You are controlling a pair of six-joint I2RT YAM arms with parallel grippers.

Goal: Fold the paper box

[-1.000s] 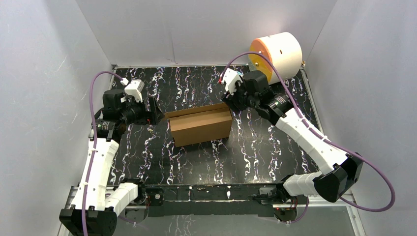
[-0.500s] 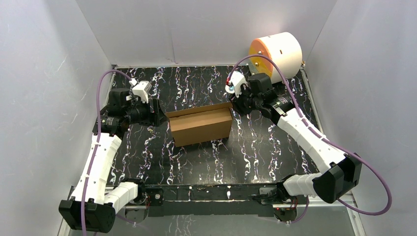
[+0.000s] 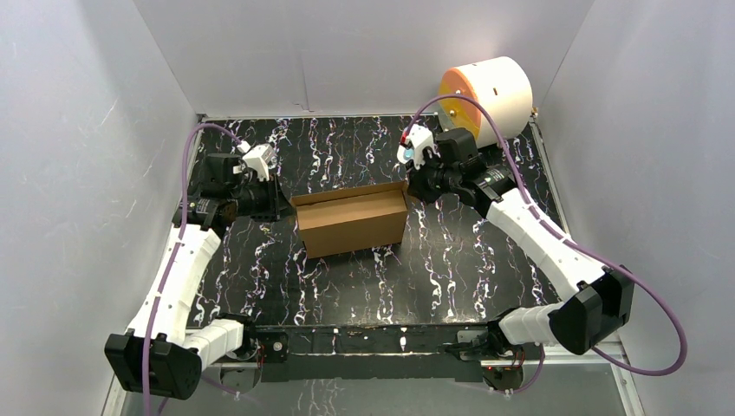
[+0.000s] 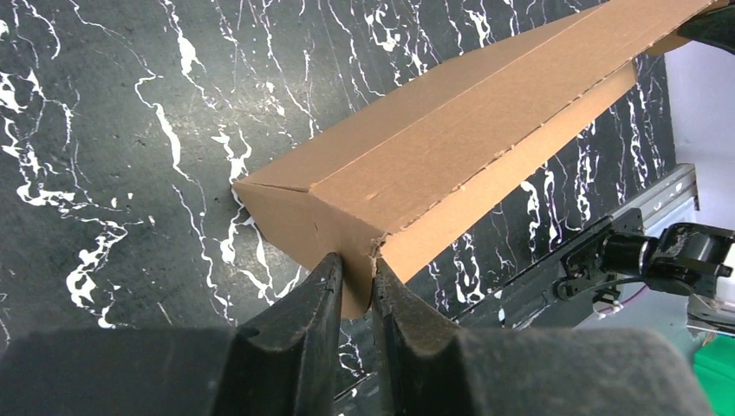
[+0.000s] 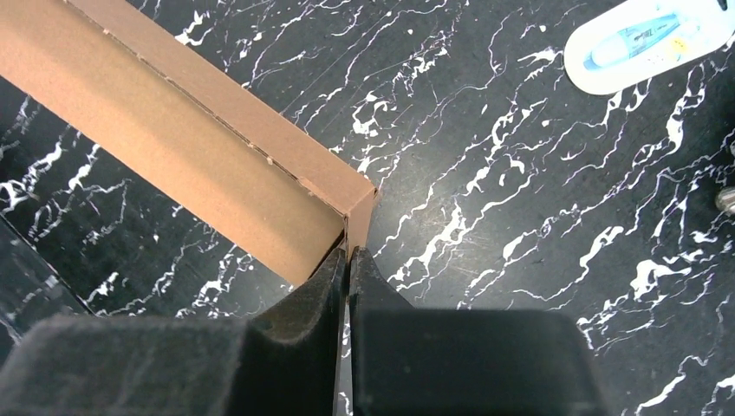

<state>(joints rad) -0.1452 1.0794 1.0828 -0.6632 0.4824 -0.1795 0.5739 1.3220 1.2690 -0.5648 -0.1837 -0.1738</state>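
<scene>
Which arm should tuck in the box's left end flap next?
Probably left: the left gripper is shut on that flap, while the right gripper pinches the far end of the box and can steady it.

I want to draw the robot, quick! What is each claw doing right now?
Left gripper: closed, pinching the end flap of the box.
Right gripper: closed, pinching the edge of the box's other end.
</scene>
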